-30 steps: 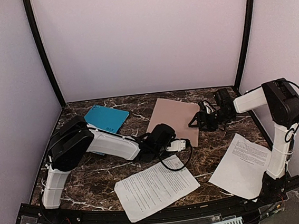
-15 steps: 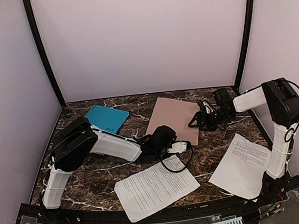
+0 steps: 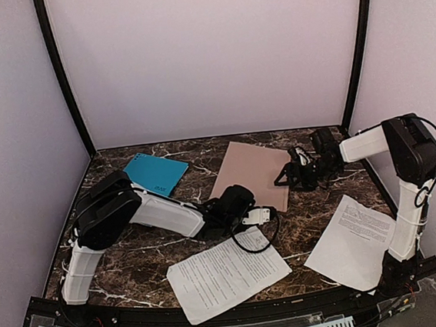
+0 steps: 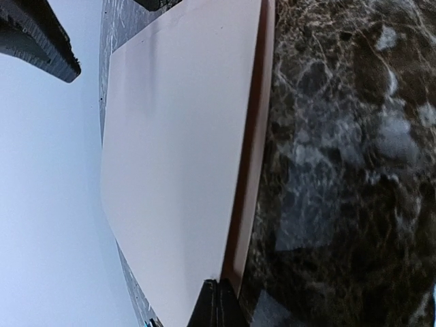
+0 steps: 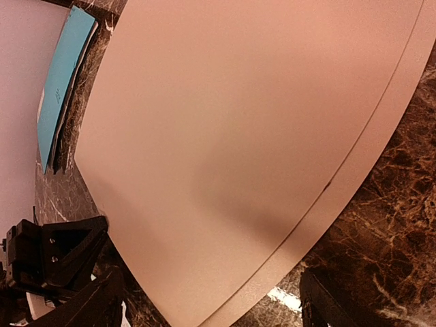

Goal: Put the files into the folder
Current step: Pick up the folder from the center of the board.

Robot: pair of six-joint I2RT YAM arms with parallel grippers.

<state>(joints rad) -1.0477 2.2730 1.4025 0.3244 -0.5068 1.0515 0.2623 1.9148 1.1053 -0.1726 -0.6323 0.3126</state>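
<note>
The left gripper (image 3: 241, 200) sits low at the folder's (image 3: 255, 167) near corner; I cannot tell its grip. The right gripper (image 3: 290, 176) is spread wide beside the folder. The left arm has slid slightly left.

Matt card and paper on polished stone.
The folder (image 3: 252, 176) at the centre of the overhead frame is plain tan card, smooth and matt, with a darker brown edge in the left wrist view. The table (image 3: 134, 256) looks like polished dark brown marble with white veins, glossy enough to carry pale reflections. The printed sheet (image 3: 227, 275) at lower centre and the second sheet (image 3: 353, 239) at lower right are thin white paper, matt, under fine black print. The blue folder (image 3: 155, 172) at upper left has a smooth teal cover. The left arm (image 3: 164, 209) and right arm (image 3: 365, 145) wear smooth white plastic shells.
</note>
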